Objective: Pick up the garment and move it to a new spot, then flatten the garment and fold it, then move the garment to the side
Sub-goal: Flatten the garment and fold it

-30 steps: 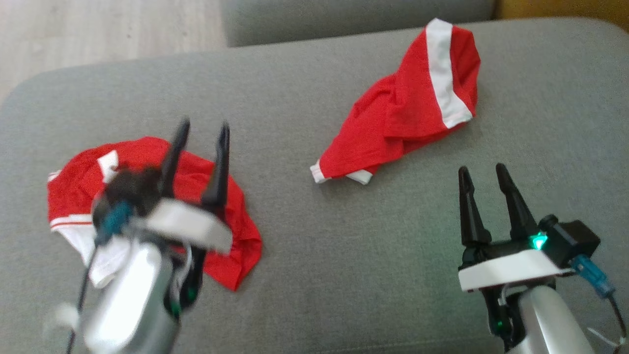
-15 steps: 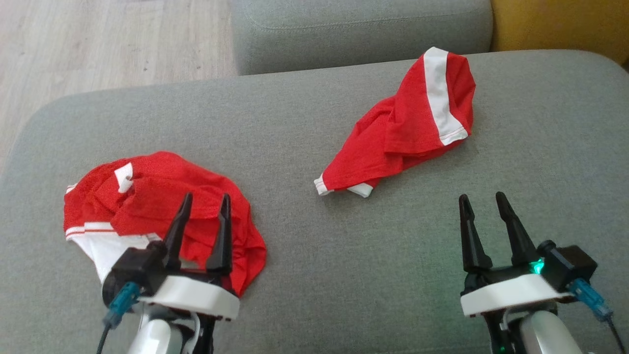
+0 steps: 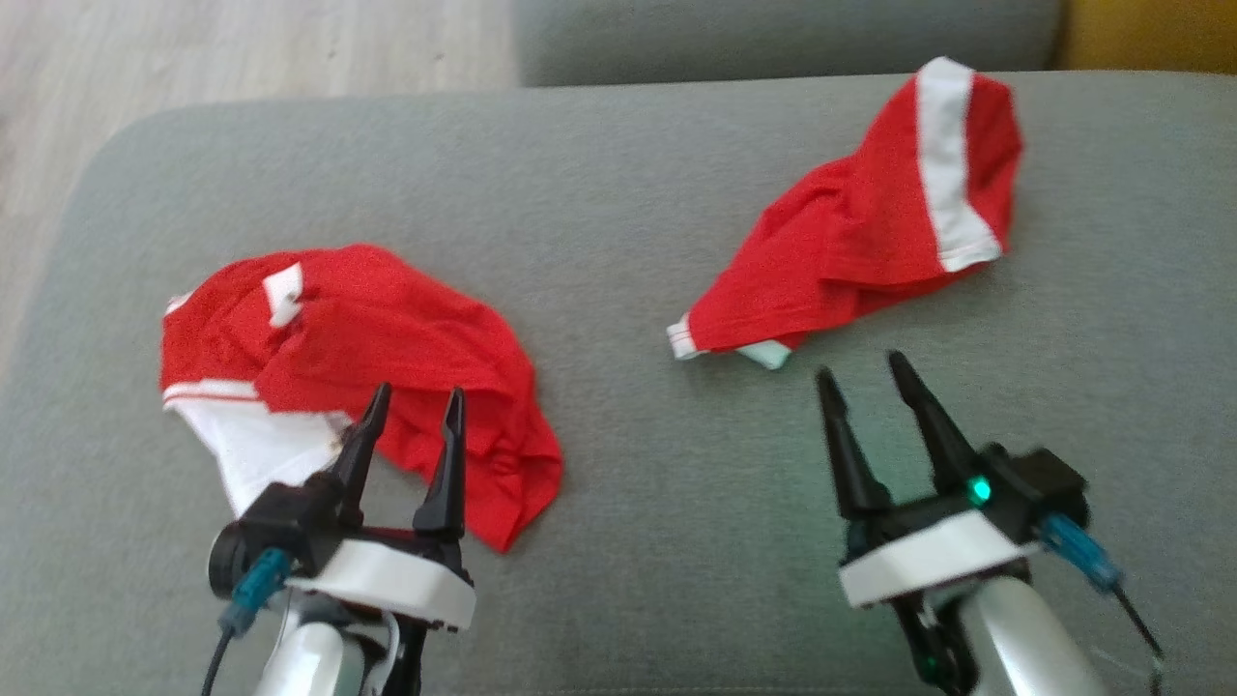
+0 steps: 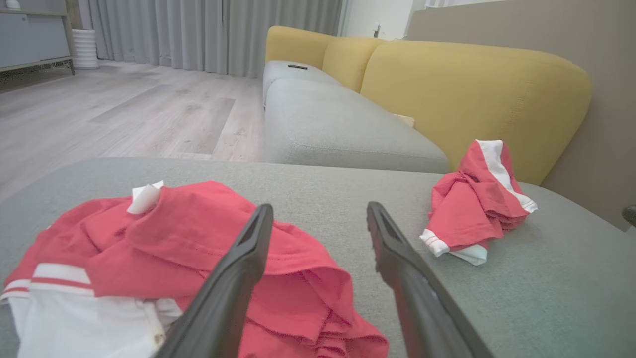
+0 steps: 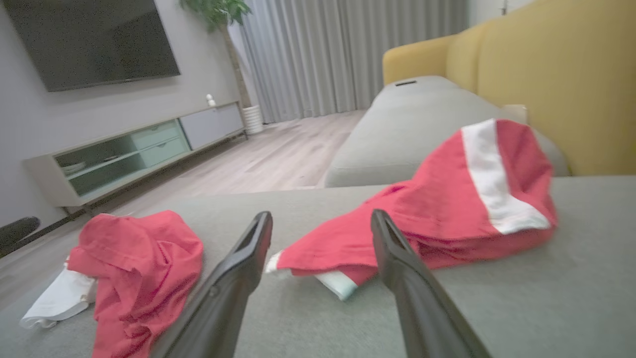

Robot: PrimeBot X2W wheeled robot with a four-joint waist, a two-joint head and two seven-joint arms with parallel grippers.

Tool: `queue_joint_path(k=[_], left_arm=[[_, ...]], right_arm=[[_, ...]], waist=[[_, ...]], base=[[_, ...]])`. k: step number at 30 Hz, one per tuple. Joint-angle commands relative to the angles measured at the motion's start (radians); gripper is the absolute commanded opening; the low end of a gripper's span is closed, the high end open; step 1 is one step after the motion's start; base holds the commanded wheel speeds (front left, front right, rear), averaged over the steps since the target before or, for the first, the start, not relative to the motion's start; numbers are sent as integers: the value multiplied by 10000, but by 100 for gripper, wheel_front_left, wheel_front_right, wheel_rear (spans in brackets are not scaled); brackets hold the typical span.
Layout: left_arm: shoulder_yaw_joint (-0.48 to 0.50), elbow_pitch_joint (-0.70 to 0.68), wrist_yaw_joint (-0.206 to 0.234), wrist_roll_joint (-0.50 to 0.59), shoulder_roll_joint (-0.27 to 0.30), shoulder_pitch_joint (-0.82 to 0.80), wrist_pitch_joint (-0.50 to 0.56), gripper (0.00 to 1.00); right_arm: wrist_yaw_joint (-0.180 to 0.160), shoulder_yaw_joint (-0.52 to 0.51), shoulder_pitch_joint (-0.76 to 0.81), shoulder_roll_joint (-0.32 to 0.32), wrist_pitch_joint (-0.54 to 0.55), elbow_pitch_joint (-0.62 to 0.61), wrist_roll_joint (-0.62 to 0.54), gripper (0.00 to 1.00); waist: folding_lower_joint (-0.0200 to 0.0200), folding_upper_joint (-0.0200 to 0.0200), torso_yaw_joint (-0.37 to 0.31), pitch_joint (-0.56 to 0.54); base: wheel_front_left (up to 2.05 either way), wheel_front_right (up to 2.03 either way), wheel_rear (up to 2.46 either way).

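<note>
- Left hand (image 3: 418, 391) spread, empty, at the crumpled garment (image 3: 387, 319)'s near edge.
- Right hand (image 3: 860, 364) spread, empty; striped garment (image 3: 850, 242) just ahead on the grey cushion (image 3: 628, 193).

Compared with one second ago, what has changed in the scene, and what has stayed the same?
The left claw drew back from above the left garment to its near edge. The right claw moved left, closer to the right garment. The head camera also shifted. Both claws stayed open and empty; both garments lie as before.

Red garment (image 3: 387, 329) — soft matt cloth; grey cushion (image 3: 618, 193) — coarse woven fabric; floor (image 3: 242, 48) pale wood, smooth.
</note>
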Motion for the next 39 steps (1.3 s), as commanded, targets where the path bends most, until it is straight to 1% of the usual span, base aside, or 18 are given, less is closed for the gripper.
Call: queue_joint_path(k=[1, 6, 10, 12, 13, 17, 22, 24, 27, 28, 31, 34, 36, 37, 38, 39], left_arm=[[313, -283, -26, 13, -28, -599, -53, 100], [235, -201, 1, -249, -39, -799, -53, 100], [-37, -223, 69, -395, -41, -937, -53, 100], [-145, -248, 130, -485, -41, -1018, -53, 100], [-225, -285, 184, -566, -41, -1092, -53, 100], [-358, -429, 244, -679, -42, -1204, -53, 100], [-458, -643, 314, -776, -42, -1252, -53, 100], [-483, -682, 337, -795, -42, -1267, -53, 100], [-502, -706, 378, -807, -42, -1292, -53, 100], [-502, -706, 378, -807, -42, -1292, -53, 100], [-555, -713, 412, -834, -43, -1322, -53, 100], [-629, -709, 429, -883, -43, -1378, -53, 100], [-685, -698, 447, -912, -43, -1419, -53, 100], [-705, -692, 458, -924, -43, -1439, -53, 100], [-714, -683, 468, -932, -43, -1459, -53, 100], [-712, -673, 479, -937, -43, -1472, -53, 100]], right_arm=[[-7, 378, -585, -37, -95, -212, -64, 100], [-7, 1075, -1240, -37, 52, 813, 7, 100], [-7, 1284, -1758, -37, 487, 1828, 617, 100], [-7, 1267, -2052, -37, 565, 2313, 823, 100], [-7, 1188, -2330, -37, 622, 2786, 1171, 100], [-7, 1057, -2878, -37, 642, 3665, 1857, 100], [-7, 920, -3534, -37, 378, 4636, 1944, 100], [-7, 899, -3726, -37, 284, 4955, 1887, 100], [-7, 885, -4002, -37, 154, 5446, 1395, 100], [-7, 885, -4002, -37, 154, 5446, 1395, 100], [-7, 553, -4252, -37, 35, 5945, 369, 100], [-7, 225, -4377, -37, -20, 6256, -183, 100], [-7, 119, -4410, -37, -34, 6416, -236, 100], [-7, 128, -4430, -37, -38, 6485, -222, 89], [-7, 151, -4453, -37, -39, 6561, -196, 29], [-7, 184, -4485, -37, -41, 6628, -196, 0]], waist=[[-1, -1, 324, 253], [-1, -1, 982, 542], [-1, -1, 1523, 708], [-1, -1, 1771, 789], [-1, -1, 1977, 867], [-1, -1, 2321, 1012], [-1, -1, 2586, 1198], [-1, -1, 2635, 1266], [-1, -1, 2653, 1365], [-1, -1, 2653, 1365], [-1, -1, 2643, 1437], [-1, -1, 2643, 1494], [-1, -1, 2651, 1507], [-1, -1, 2653, 1511], [-1, -1, 2649, 1511], [-1, -1, 2634, 1505]], base=[[0, 0, 0], [0, 0, 0], [0, 0, 0], [0, 0, 0], [0, 0, 0], [0, 0, 0], [0, 0, 0], [0, 0, 0], [0, 0, 0], [0, 0, 0], [0, 0, 0], [0, 0, 0], [0, 0, 0], [0, 0, 0], [0, 0, 0], [0, 0, 0]])
